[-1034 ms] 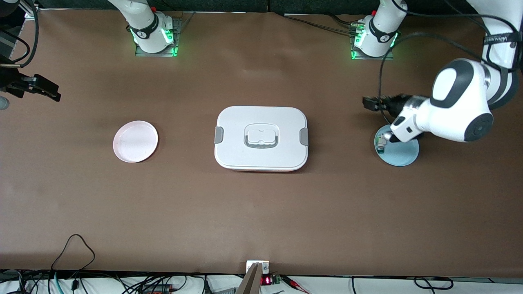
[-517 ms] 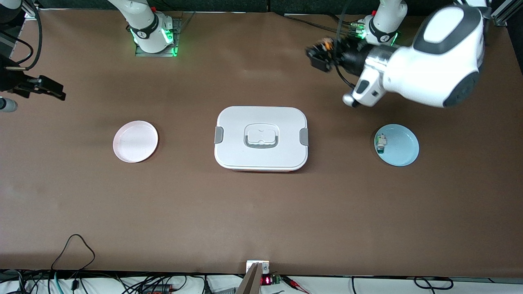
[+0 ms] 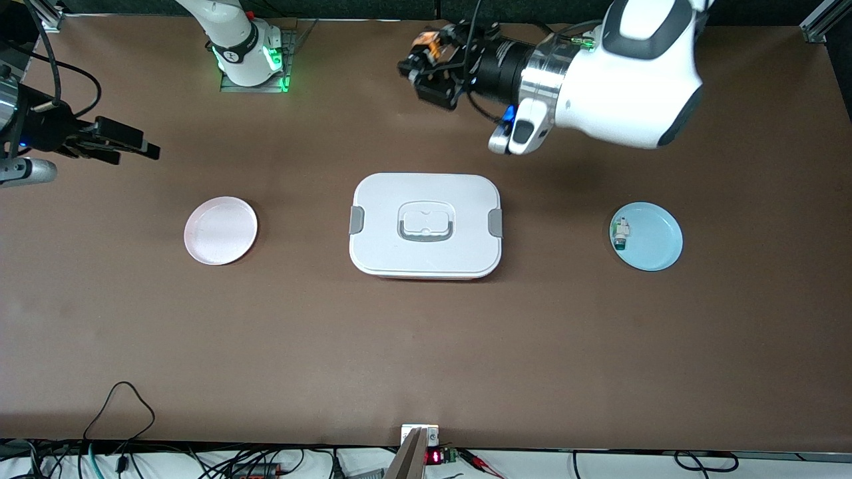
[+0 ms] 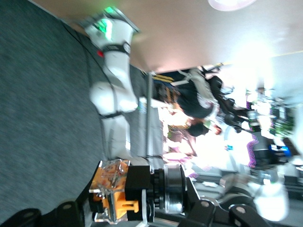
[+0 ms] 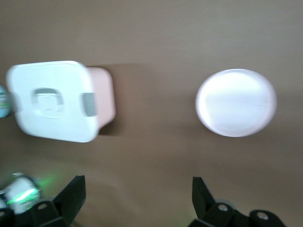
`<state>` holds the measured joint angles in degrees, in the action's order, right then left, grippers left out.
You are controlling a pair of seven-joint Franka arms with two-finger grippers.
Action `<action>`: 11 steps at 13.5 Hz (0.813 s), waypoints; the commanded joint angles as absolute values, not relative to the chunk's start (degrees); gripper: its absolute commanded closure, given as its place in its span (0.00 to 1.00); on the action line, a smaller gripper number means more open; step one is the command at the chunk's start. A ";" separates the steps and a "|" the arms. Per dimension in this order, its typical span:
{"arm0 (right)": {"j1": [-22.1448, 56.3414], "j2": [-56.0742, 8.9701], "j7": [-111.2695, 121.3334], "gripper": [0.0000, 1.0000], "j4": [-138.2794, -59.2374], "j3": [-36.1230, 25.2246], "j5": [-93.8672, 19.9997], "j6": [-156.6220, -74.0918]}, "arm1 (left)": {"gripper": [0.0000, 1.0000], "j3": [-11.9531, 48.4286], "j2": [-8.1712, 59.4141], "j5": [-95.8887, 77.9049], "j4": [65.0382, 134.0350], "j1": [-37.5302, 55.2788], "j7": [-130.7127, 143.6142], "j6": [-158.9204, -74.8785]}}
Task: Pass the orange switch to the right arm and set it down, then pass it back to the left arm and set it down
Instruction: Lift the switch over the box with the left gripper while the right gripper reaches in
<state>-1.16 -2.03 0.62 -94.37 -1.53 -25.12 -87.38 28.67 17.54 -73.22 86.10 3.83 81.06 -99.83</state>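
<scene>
Front view shows the left pincer (image 3: 432, 66) up in the air over bare worktop (image 3: 426, 346) near the robots' bases, clamped shut on the orange switch (image 3: 425, 45), whose orange cap shows between the black fingertips. Below that pincer, nearer the front camera, sits the white box (image 3: 426, 225) with its grey side clips and recessed handle, lid on; the pincer is not above the box. Toward the left arm's end of the worktop from the pincer lies a blue plate (image 3: 655, 239) carrying a small white part with a green end (image 3: 620, 234).

The right pincer (image 3: 126, 145) hangs over the worktop at the right arm's end, its fingers (image 5: 71, 194) spread wide apart and holding nothing. A pink plate (image 3: 220, 230) lies nearer the front camera than this pincer, between it and the box, well apart from both.
</scene>
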 commanded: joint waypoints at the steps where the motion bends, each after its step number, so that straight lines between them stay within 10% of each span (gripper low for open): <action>1: -0.62 -3.25 1.76 0.00 -95.26 -1.67 -37.57 -87.09 | 0.89 28.48 20.65 -77.69 83.94 3.87 82.88 -101.95; 11: 5.79 -4.22 14.06 0.00 -106.34 1.93 -75.81 -97.73 | 0.87 28.04 20.74 -77.52 83.85 4.22 83.06 -103.54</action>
<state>3.73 -5.37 12.03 -104.03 1.69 -70.14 -95.49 28.41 20.60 -76.84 85.11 3.85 81.85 -103.19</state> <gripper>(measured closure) 0.000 0.278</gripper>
